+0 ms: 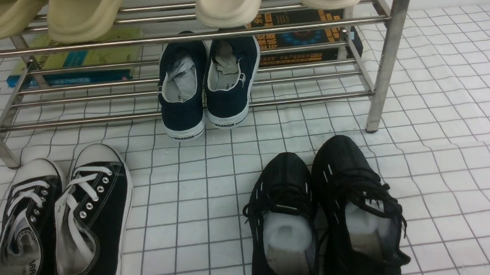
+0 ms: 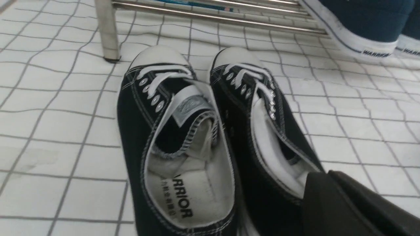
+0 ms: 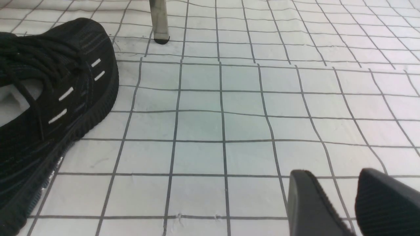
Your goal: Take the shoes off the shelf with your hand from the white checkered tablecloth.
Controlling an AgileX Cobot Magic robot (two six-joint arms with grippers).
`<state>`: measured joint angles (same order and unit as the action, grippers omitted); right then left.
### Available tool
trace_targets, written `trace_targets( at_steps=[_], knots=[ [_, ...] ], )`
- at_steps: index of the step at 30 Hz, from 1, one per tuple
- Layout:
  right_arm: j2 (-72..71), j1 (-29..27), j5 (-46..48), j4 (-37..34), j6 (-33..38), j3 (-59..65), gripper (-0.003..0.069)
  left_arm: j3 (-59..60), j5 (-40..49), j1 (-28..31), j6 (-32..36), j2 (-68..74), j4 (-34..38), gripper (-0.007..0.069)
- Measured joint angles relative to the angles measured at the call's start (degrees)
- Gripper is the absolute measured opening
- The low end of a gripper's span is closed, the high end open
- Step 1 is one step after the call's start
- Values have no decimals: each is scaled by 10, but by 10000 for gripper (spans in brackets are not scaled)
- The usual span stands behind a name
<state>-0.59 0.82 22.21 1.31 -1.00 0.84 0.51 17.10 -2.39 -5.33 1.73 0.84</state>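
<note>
Here we are with the canvas sneakers (image 1: 93, 223), black with white laces, sitting side by side on the checkered tablecloth (image 1: 181, 201), in front of the left end of the shoe rack (image 1: 377, 78). Their white toe caps point toward the rack, one just beside its front leg, soles down on the cloth.

And in comes the left end effector (image 2: 323, 175), narrow, its fingers drawn together! It shows low over the heel end of the pair, overlapping the shoes in both the front and left wrist views; whether it touches them, I cannot tell. In the front view only a dark blur of it peeks in at the bottom left corner.

Over on the other side, the right end effector (image 3: 336, 172) has its fingers parted, nothing between them, above bare cloth and apart from the black mesh shoes (image 1: 286, 194). Those lie right of the canvas pair, well apart from it, toes toward the rack too.

Up on the rack's lower tier, the navy slip-ons (image 1: 184, 118) stand heels to the front, with a green book (image 1: 87, 58) behind to their left and a black book (image 1: 298, 36) behind to their right. Above them, olive clogs (image 1: 84, 19) and cream clogs (image 1: 233, 10) fill the upper tier's front!
</note>
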Motion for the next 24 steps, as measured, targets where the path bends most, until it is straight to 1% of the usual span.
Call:
trace_targets(
  at_steps=[6, 13, 24],
  knots=[
    [0, 0, 0, 0, 0, 0, 239, 11, 15, 0, 0, -23, -28, 22],
    [0, 0, 0, 0, 0, 0, 239, 10, 39, 0, 0, -24, -29, 30],
    [0, 0, 0, 0, 0, 0, 239, 10, 41, 0, 0, -24, -29, 41]
  ],
)
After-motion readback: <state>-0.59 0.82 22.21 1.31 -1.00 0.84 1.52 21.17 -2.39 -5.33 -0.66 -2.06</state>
